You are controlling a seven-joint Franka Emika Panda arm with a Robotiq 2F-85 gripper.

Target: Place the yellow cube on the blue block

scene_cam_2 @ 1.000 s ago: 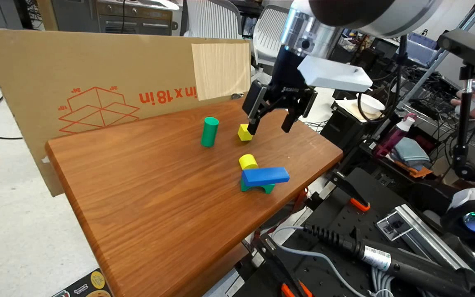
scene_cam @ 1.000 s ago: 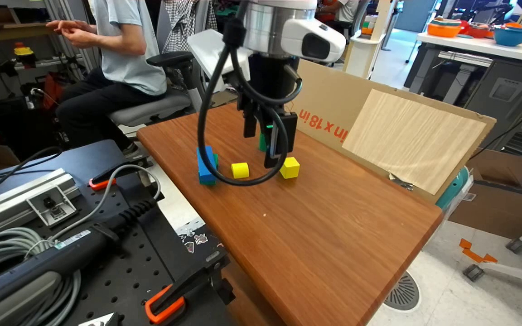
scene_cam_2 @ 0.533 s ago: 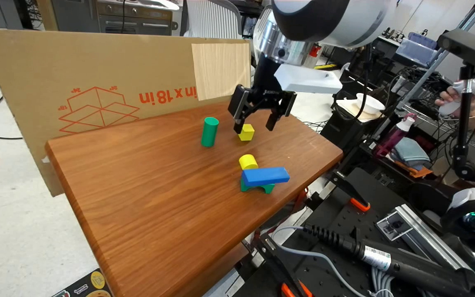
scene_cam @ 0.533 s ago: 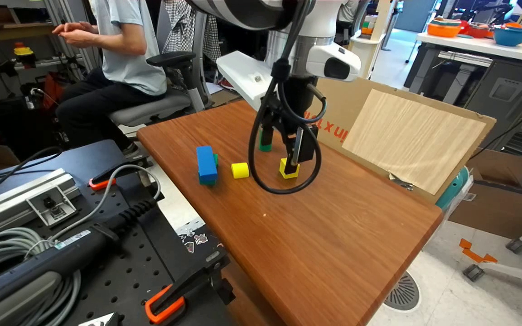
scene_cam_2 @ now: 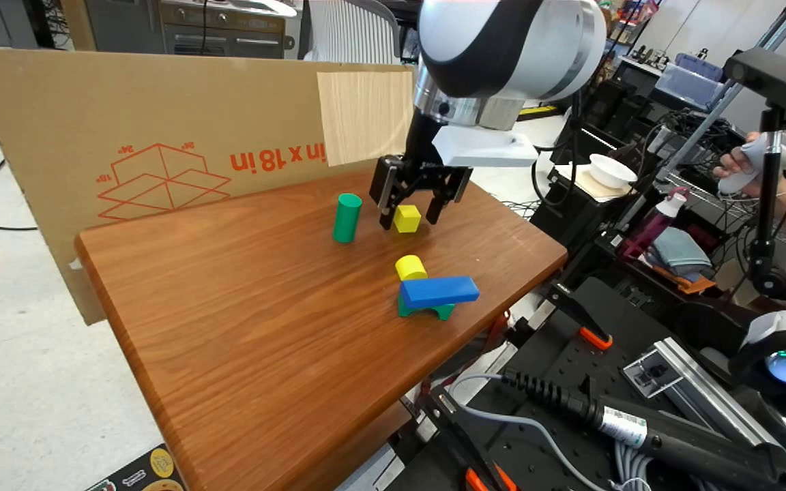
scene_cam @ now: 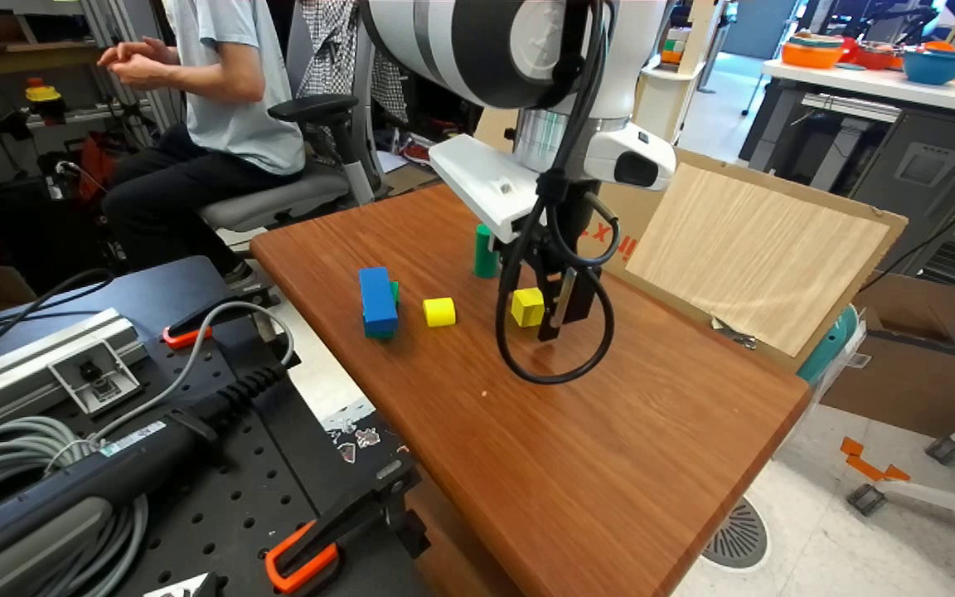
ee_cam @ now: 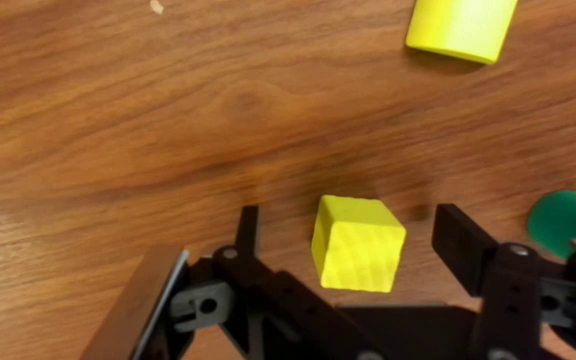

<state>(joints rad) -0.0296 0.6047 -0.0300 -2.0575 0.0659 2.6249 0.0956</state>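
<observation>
Gripper [ee_cam: 348,212] was released, its fingers [ee_cam: 463,245] spread to either side of the yellow cube [ee_cam: 360,252], and in the wrist view a visible gap separated the cube from each of them. The cube rested on the tabletop [scene_cam_2: 243,307], well apart from the blue block [scene_cam_2: 439,292], which lay flat atop a green arched piece [scene_cam_2: 446,313]. A rounded yellow piece [scene_cam_2: 411,267] sat between cube and blue block, nearer the latter, and a green cylinder [scene_cam_2: 346,221] stood upright near the cube.
</observation>
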